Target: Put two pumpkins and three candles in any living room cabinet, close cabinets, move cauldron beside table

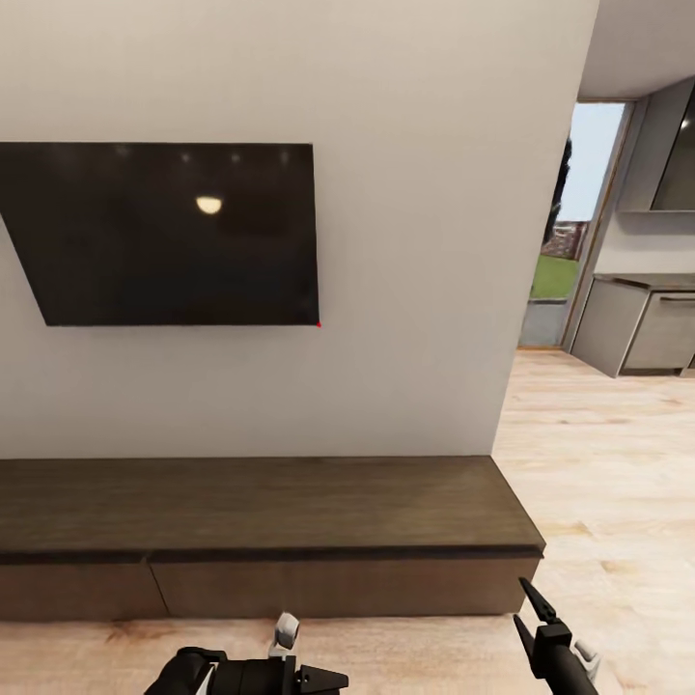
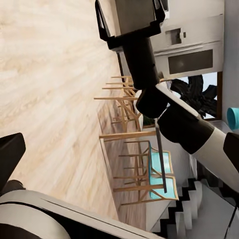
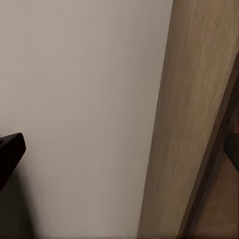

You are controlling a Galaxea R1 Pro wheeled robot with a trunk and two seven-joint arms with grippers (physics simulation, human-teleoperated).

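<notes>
The long, low dark-brown cabinet (image 1: pixel 270 502) runs along the white wall ahead, and all its flat fronts (image 1: pixel 328 587) are shut. Its wooden top (image 3: pixel 199 99) also crosses the right wrist view beside the wall. My left gripper (image 1: pixel 333 679) hangs low over the floor in front of the cabinet, open and holding nothing. My right gripper (image 1: pixel 519 598) stands off the cabinet's right end, open and empty; the left wrist view shows it (image 2: pixel 130 15) with its jaws spread. The pumpkins, candles and cauldron are out of view.
A dark TV (image 1: pixel 174 232) hangs on the wall above the cabinet. To the right of the wall, light wooden floor (image 1: pixel 598 463) leads to grey kitchen counters (image 1: pixel 642 323) and a glass door. Wooden dining chairs (image 2: pixel 127 107) and stairs (image 2: pixel 191 209) appear in the left wrist view.
</notes>
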